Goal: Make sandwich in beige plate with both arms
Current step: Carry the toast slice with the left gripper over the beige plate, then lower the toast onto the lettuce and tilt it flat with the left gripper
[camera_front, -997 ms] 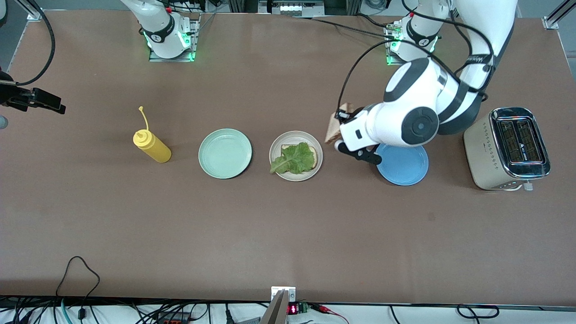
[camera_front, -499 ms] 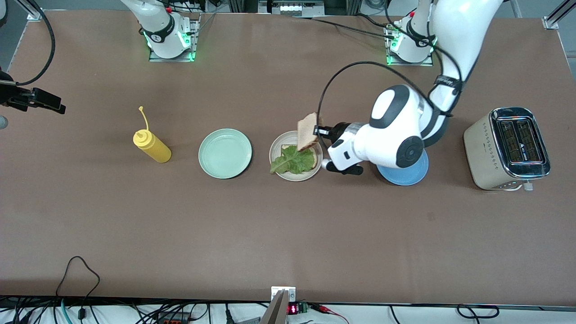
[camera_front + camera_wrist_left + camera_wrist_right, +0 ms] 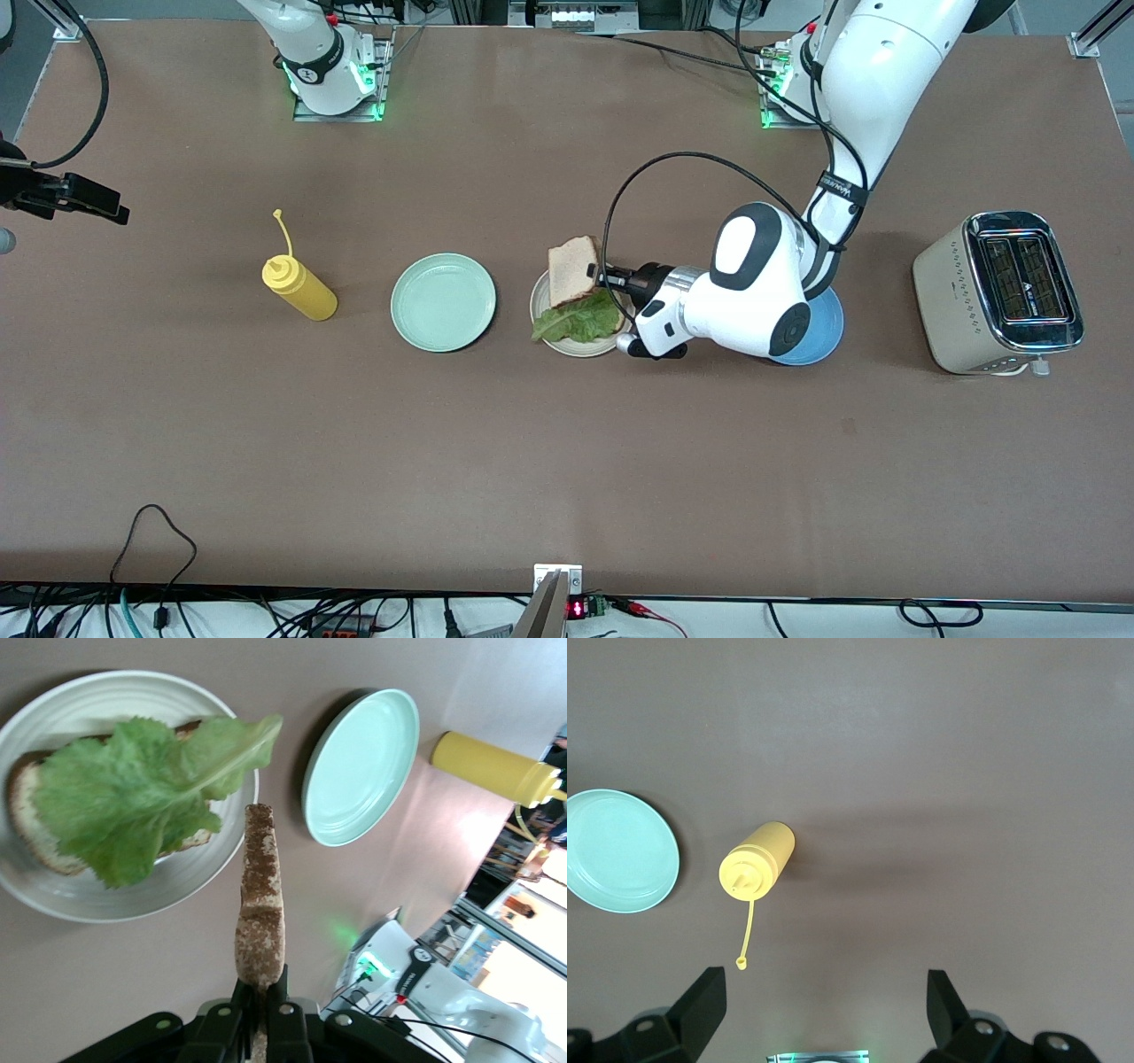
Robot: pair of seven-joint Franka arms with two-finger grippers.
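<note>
Your left gripper is clenched on the second bread slice, holding it on edge over the beige plate. Just below it the lettuce leaf lies on the first slice in that plate. Your right gripper waits with fingers spread wide, high up, well off to the side of the yellow squeeze bottle and the mint-green plate.

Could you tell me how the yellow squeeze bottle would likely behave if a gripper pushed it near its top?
The yellow squeeze bottle stands upright, tall and narrow, so it would probably tip rather than slide. Its round body would likely roll afterwards. The thin cap tether looks floppy.
</note>
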